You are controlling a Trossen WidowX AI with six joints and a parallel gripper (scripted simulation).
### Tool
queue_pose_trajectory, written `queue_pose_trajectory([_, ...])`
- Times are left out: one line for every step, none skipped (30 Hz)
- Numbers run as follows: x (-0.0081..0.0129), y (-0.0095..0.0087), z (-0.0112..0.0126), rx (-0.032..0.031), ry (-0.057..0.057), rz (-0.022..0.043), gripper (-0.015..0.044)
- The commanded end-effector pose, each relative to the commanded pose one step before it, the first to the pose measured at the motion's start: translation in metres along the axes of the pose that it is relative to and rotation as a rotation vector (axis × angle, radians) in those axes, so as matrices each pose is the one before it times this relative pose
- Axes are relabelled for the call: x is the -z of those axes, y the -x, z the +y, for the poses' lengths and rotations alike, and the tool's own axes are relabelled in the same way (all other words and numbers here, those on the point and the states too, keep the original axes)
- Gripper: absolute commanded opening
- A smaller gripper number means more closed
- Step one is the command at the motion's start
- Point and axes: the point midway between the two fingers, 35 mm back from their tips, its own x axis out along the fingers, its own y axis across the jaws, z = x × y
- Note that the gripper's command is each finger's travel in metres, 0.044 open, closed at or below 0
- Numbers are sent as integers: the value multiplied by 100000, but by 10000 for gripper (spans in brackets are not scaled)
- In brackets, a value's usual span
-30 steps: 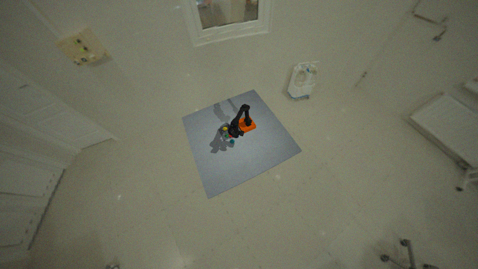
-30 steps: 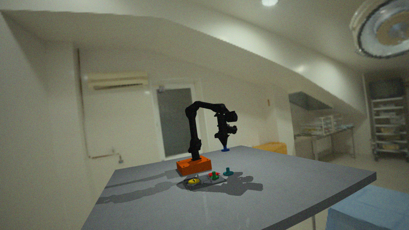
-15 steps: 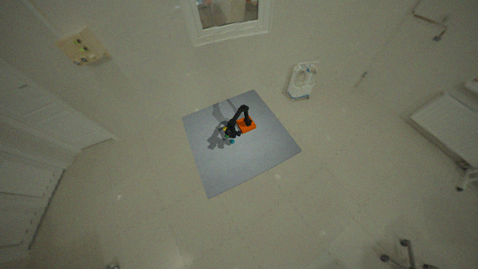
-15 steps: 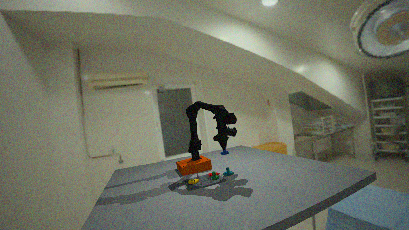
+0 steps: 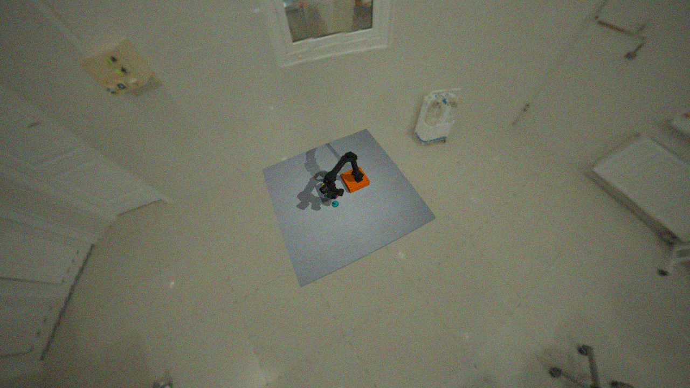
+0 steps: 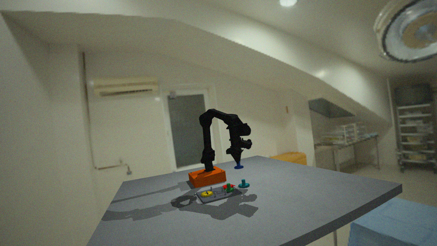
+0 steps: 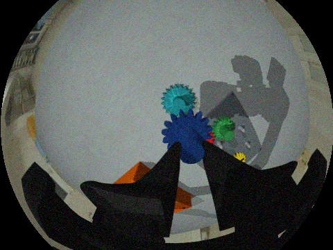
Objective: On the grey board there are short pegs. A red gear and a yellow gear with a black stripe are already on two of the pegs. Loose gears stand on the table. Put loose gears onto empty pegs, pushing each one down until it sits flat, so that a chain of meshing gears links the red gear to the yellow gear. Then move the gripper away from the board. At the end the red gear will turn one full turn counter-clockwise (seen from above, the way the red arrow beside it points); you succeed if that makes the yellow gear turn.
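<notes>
My gripper [image 6: 238,162] [image 7: 191,146] is shut on the hub of the blue gear [image 6: 238,167] [image 7: 185,129], holding it high above the table. The teal gear [image 5: 335,203] [image 6: 243,185] [image 7: 177,97] stands on the table beside the board, hub up. The grey board [image 6: 218,199] [image 7: 229,105] bears the green gear [image 6: 228,189] [image 7: 222,128], hub up, near the red gear [image 6: 226,186] [image 7: 210,137]. The yellow gear [image 6: 206,193] [image 7: 239,157] is at the board's other end. Several empty pegs show between. The held gear partly hides the red gear in the wrist view.
The orange arm base [image 5: 355,186] [image 6: 207,179] [image 7: 133,173] stands close beside the board on the grey table [image 5: 366,231] [image 6: 290,207]. The arm's shadow falls across the board and the table around it.
</notes>
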Motion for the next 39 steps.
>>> queue_pose_trajectory([-21,-272,-1080,784,222,-189,0])
queue_pose_trajectory([25,-86,-255,24,19,15,0])
queue_pose_trajectory([28,-87,-256,25,20,15,0])
queue_pose_trajectory([30,-88,-257,25,20,16,0])
queue_pose_trajectory([33,-88,-257,25,20,16,0])
queue_pose_trajectory([35,-89,-257,25,20,16,0])
queue_pose_trajectory([38,-89,-257,25,20,17,0])
queue_pose_trajectory([40,-90,-258,25,20,17,0])
queue_pose_trajectory([43,-90,-258,25,20,18,0])
queue_pose_trajectory([46,-89,-255,19,-7,13,0])
queue_pose_trajectory([49,-89,-255,20,-7,13,0])
queue_pose_trajectory([51,-90,-255,20,-7,14,0])
queue_pose_trajectory([54,-90,-255,20,-7,14,0])
queue_pose_trajectory([56,-91,-255,20,-7,15,0])
queue_pose_trajectory([59,-91,-255,20,-7,15,0])
queue_pose_trajectory([61,-92,-255,20,-7,15,0])
queue_pose_trajectory([64,-92,-255,20,-7,16,0])
queue_pose_trajectory([65,-95,-258,26,26,23,0])
queue_pose_trajectory([68,-96,-259,26,26,24,0])
queue_pose_trajectory([71,-96,-259,26,26,24,0])
queue_pose_trajectory([73,-97,-259,26,26,25,0])
queue_pose_trajectory([76,-97,-259,26,26,25,0])
queue_pose_trajectory([78,-98,-258,26,26,26,0])
queue_pose_trajectory([81,-98,-258,26,26,26,0])
queue_pose_trajectory([84,-99,-258,26,26,27,0])
queue_pose_trajectory([88,-96,-249,20,62,-23,0])
queue_pose_trajectory([91,-96,-248,21,62,-23,0])
queue_pose_trajectory([94,-96,-248,21,62,-23,0])
queue_pose_trajectory([96,-97,-247,22,62,-22,0])
queue_pose_trajectory([99,-97,-247,23,62,-22,0])
queue_pose_trajectory([102,-97,-247,23,62,-21,0])
queue_pose_trajectory([104,-98,-246,24,62,-21,0])
queue_pose_trajectory([107,-98,-246,24,62,-20,0])
queue_pose_trajectory([109,-99,-247,26,55,-10,0])
queue_pose_trajectory([112,-100,-248,26,50,-2,0])
queue_pose_trajectory([114,-101,-249,27,44,6,0])
queue_pose_trajectory([117,-103,-250,27,39,14,0])
queue_pose_trajectory([120,-103,-249,27,39,15,0])
queue_pose_trajectory([122,-105,-252,28,26,34,0])
